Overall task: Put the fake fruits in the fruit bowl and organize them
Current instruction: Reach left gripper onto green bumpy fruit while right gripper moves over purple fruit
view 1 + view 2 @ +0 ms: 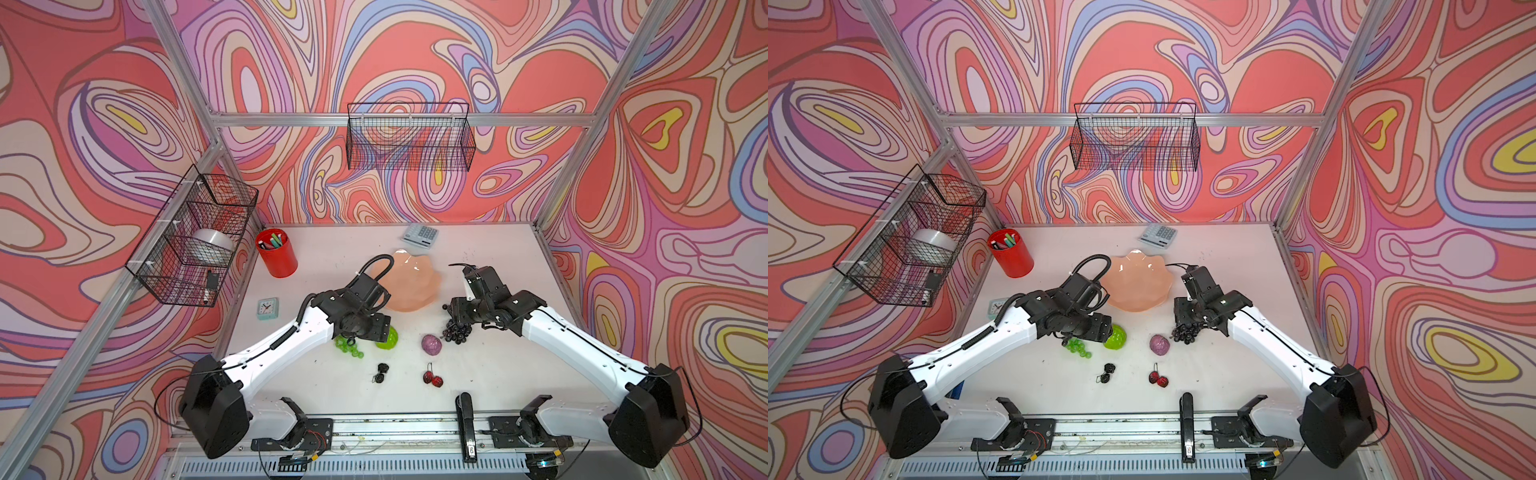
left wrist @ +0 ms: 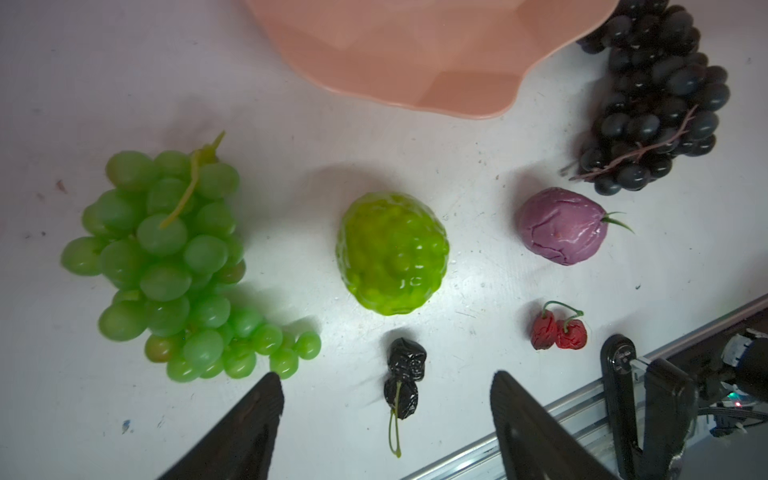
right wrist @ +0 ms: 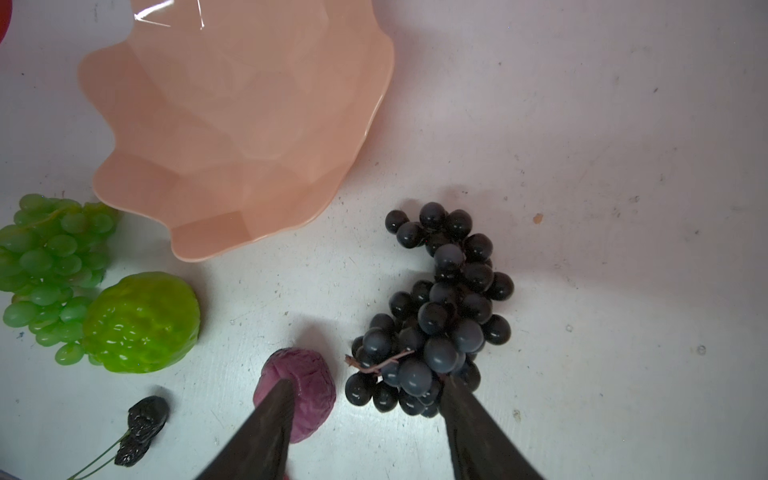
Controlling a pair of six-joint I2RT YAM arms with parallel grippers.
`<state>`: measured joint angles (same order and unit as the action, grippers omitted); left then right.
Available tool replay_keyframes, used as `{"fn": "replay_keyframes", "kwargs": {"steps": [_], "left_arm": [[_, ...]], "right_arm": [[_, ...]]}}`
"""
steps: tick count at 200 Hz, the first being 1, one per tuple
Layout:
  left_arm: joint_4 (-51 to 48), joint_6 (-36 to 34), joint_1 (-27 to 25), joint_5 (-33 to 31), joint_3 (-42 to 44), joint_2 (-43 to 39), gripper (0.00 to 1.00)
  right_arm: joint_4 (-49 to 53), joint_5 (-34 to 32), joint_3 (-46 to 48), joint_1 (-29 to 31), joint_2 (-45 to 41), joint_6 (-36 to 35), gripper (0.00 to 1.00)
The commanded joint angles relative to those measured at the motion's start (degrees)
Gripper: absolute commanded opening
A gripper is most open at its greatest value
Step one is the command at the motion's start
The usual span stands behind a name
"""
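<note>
Straddling the glossy dark purple plastic grape bunch, the right gripper, fingers apart like the left gripper's, is risking pinching the bumpy purple plastic ball just left.

The left arm and right arm angle inward, wrists tipped downward. The left hand spreads its jaws wide. The right hand has its jaws parted, less widely.

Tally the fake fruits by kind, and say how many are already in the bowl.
Grape bunches: 2 (green grape bunch, dark purple grape bunch)
Bumpy balls: 2 (lime-green ball, purple ball)
Cherry pairs: 2 (red cherry pair, black cherry pair)
Total: 6 fruits; 0 in the fruit bowl.
</note>
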<state>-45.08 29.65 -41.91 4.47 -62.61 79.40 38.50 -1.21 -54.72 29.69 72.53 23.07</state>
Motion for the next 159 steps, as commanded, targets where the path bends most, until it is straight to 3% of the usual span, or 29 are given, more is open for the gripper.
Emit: {"fn": "replay_keyframes", "kwargs": {"steps": [1, 49, 103, 159], "left_arm": [[-1.7, 0.6, -0.8, -0.7, -3.1, 4.1, 0.82], [-0.9, -1.3, -1.2, -0.4, -7.1, 13.7, 0.86], [0.0, -2.4, -1.2, -1.0, -7.4, 19.0, 0.89], [2.9, -2.8, -1.0, -1.1, -7.2, 23.2, 0.85]], "right_arm": [[-2.4, 1.6, 1.4, 0.8, -0.4, 1.4, 0.61], [-4.3, 3.7, 2.6, 2.3, 0.4, 2.1, 0.62], [-6.4, 3.6, 4.9, 3.1, -1.4, 3.3, 0.64], [-6.6, 3.6, 5.4, 3.2, -1.6, 2.9, 0.64]]}}
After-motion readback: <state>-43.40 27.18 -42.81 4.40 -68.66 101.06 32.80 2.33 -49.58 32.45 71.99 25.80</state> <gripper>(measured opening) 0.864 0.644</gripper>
